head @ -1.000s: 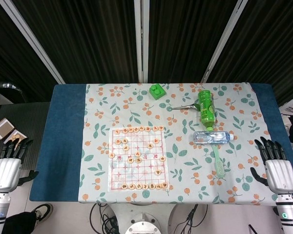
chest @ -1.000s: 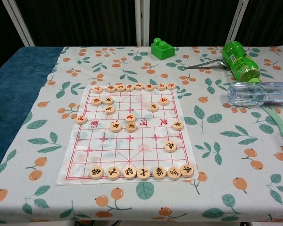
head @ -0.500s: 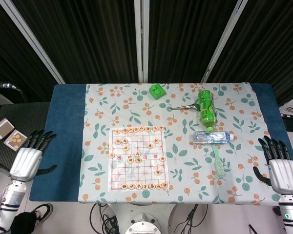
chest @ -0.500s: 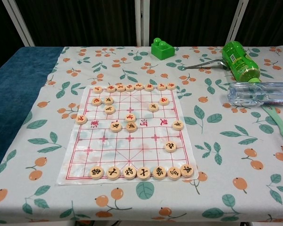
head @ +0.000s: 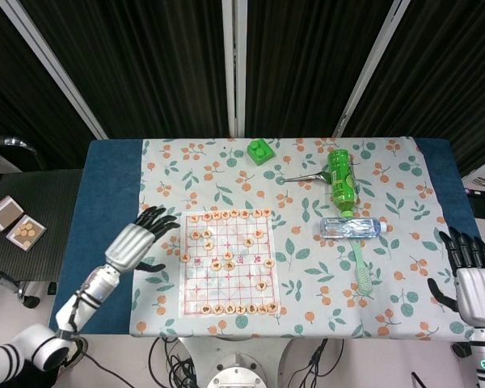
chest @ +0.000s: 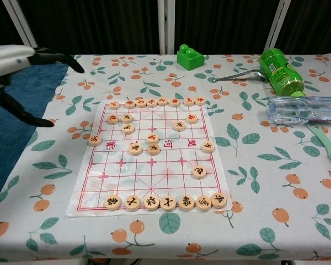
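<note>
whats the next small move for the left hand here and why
Probably ease the left hand a little further right, toward the wooden pieces at the chess sheet's far-left corner. It is open, holds nothing, and hovers just left of the sheet.

Bare cloth (head: 166, 202) left of the chess sheet (head: 228, 263) – bottles (head: 340, 179) and toothbrush (head: 364, 265) crowd its right.

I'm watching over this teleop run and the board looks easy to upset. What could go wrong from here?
1. The left hand, open and empty, hovers at the left edge of the chess board sheet; a low sweep could scatter the loose wooden pieces.
2. The sheet looks thin and might slide or wrinkle if caught.
3. The clear bottle lies on its side across the toothbrush and could roll.
</note>
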Available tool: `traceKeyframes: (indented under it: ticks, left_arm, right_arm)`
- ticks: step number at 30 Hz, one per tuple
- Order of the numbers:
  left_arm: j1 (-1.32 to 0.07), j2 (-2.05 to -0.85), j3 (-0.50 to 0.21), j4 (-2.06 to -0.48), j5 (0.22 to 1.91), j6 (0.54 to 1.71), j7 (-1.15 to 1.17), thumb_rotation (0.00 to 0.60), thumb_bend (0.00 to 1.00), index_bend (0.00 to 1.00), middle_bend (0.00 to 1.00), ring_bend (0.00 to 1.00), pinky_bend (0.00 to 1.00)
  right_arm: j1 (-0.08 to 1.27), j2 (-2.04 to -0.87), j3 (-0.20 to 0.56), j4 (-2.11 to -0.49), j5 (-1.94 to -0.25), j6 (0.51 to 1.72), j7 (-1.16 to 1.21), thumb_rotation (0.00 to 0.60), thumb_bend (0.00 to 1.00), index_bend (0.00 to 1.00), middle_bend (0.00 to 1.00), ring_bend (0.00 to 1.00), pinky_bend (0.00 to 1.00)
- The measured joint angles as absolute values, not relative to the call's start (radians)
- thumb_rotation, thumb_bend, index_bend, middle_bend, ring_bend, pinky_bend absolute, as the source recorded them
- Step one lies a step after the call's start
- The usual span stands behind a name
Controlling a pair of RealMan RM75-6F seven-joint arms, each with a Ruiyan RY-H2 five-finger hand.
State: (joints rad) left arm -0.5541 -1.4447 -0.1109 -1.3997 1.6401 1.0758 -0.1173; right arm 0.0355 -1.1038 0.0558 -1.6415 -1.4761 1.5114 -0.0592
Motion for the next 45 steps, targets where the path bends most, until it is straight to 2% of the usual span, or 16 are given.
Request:
traceKeyframes:
  ticks: [7, 16, 27, 45]
  left_arm:
    - [-0.658, -1.580, -0.124, -1.240, 1.613, 0.978, -0.188, 0.600, 0.12, 0.23, 0.16, 0.01, 0.03]
    - [-0.742, -1.692, -0.124, -1.101, 1.591, 0.939, -0.262, 0.600, 0.16, 0.27, 0.16, 0.01, 0.03]
    - [-0.783, -1.758, -0.092, -0.999, 1.585, 0.927, -0.287, 0.600, 0.21, 0.31, 0.16, 0.01, 0.03]
    - [-0.809, -1.833, -0.046, -0.870, 1.588, 0.945, -0.295, 0.600, 0.21, 0.41, 0.16, 0.01, 0.03]
  right_arm:
    - [0.027, -1.103, 0.062, -1.622, -1.458, 1.512, -0.025, 0.600, 0.23, 0.00, 0.00, 0.00, 0.00]
    - [0.028, -1.106, 0.068, -1.613, -1.455, 1.507, -0.010, 0.600, 0.23, 0.00, 0.00, 0.00, 0.00]
    - [0.022, -1.106, 0.077, -1.600, -1.437, 1.508, 0.005, 0.600, 0.23, 0.00, 0.00, 0.00, 0.00]
    - [0.028, -1.103, 0.080, -1.562, -1.431, 1.482, 0.045, 0.600, 0.23, 0.00, 0.00, 0.00, 0.00]
